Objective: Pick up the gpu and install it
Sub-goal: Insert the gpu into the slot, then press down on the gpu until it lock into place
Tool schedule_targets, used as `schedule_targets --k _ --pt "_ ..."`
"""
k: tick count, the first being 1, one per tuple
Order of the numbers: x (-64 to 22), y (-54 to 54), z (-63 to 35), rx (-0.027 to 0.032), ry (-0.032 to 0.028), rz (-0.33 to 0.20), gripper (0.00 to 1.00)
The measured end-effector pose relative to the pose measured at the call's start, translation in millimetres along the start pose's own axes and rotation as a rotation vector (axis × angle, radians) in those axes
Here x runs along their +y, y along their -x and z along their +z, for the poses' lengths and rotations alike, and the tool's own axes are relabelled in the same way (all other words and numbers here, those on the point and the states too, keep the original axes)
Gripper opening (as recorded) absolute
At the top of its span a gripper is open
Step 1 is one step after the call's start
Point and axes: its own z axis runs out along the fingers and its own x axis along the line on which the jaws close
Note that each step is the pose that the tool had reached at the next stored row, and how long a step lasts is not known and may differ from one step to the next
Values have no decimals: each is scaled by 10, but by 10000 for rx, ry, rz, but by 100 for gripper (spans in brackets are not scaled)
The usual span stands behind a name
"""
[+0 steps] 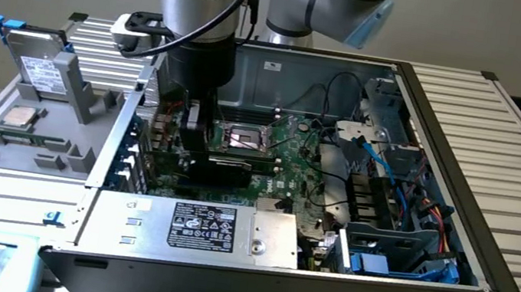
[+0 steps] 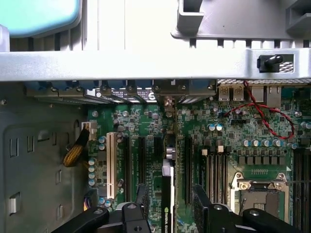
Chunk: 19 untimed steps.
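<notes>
One arm: you see a single Universal Robots arm reaching down into the open computer case (image 1: 426,283), its gripper (image 1: 193,127) low over the motherboard (image 1: 290,154).
Gripper: in the wrist view your gripper (image 2: 171,206) stands with its black fingers (image 2: 142,196) spread wide, one on each side of the card and apart from it; nothing is clamped between them.
Gpu: the gpu (image 2: 166,199) stands on edge between the fingers, in line with the expansion slots; in the exterior view the gpu (image 1: 221,167) is the dark card lying across the board just below the gripper. It looks seated or very nearly so, though you cannot confirm full engagement.
Why so: the jaws straddle the card's thin top edge, the one way to hold it upright over a slot; spread this wide, they read as let go.
Nearby: the empty processor socket (image 1: 243,139) sits just beside the card, the power supply (image 1: 217,229) near the case's front.
Outside the case: a grey parts tray (image 1: 35,135) at the exterior view's left holds a hard drive (image 1: 42,71) standing upright.
</notes>
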Motion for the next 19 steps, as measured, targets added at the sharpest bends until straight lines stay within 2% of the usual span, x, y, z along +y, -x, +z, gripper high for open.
schedule_targets --k 9,13,14,16,19 --pt "0 0 0 0 0 -8 47" --pt "0 0 0 0 1 -12 22" --pt "0 1 -1 4 2 -12 22" --pt "1 3 13 11 1 31 12" --pt "30 8 48 10 -46 108 12"
